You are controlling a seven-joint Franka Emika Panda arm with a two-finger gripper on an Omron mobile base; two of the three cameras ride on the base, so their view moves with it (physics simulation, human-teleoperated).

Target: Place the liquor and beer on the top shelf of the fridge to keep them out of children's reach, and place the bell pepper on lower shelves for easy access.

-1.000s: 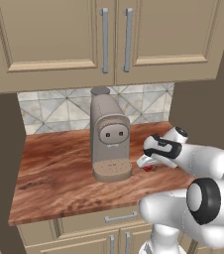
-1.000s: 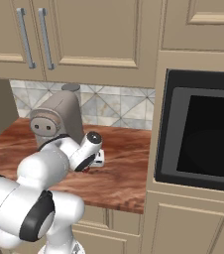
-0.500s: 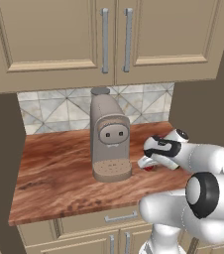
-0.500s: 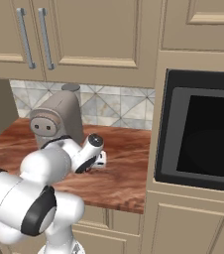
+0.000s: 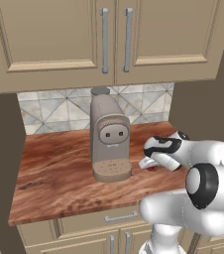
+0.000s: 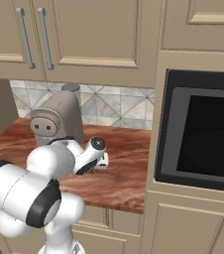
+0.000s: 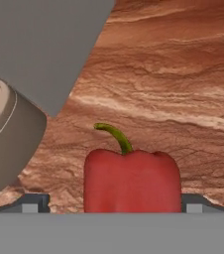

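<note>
The bell pepper [image 7: 132, 181] is red and glossy with a curved green stem, and it stands on the wooden counter [image 7: 183, 74]. My gripper [image 7: 111, 206] is open, with one fingertip on each side of the pepper. In the left base view a sliver of the bell pepper [image 5: 151, 168] shows under the gripper [image 5: 147, 163], just right of the coffee machine. In the right base view the gripper [image 6: 102, 161] hangs low over the counter. The liquor, the beer and the fridge are out of view.
A grey-brown coffee machine [image 5: 109, 139] stands close to the left of the hand, its round base [image 7: 5, 144] near the left fingertip. Beige wall cabinets [image 5: 109, 39] hang above. A built-in black oven [image 6: 203, 139] bounds the counter on the right.
The hand has sunk a little toward the counter, with the jaws wide around the pepper. The pepper has not moved.
</note>
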